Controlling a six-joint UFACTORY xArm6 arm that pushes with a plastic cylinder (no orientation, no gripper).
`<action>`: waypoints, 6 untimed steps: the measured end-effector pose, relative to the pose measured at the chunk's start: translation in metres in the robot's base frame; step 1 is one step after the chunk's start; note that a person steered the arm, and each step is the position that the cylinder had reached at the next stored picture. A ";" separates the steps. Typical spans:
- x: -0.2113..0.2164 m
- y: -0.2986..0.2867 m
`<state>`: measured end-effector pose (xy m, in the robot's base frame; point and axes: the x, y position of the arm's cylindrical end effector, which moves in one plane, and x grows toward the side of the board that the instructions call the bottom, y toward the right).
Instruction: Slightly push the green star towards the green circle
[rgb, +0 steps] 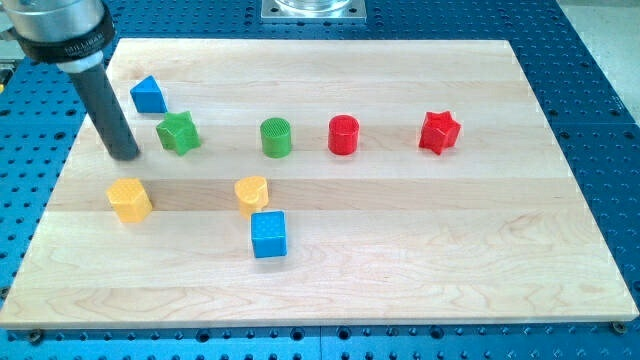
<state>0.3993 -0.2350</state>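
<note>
The green star (178, 132) lies on the wooden board at the view's upper left. The green circle (276, 137) stands to its right, about a block's width of bare wood between them. My tip (126, 155) rests on the board just left of the green star and slightly lower, a small gap apart from it. The rod rises up and to the left from the tip out of the view's top left corner.
A blue triangle (148, 95) sits just above-left of the star. A yellow hexagon (130, 199) lies below my tip. A yellow heart (252, 194) and blue cube (268, 234) lie below the circle. A red cylinder (343, 134) and red star (439, 131) lie to the right.
</note>
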 end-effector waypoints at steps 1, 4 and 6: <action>-0.008 0.028; 0.007 0.075; 0.056 0.229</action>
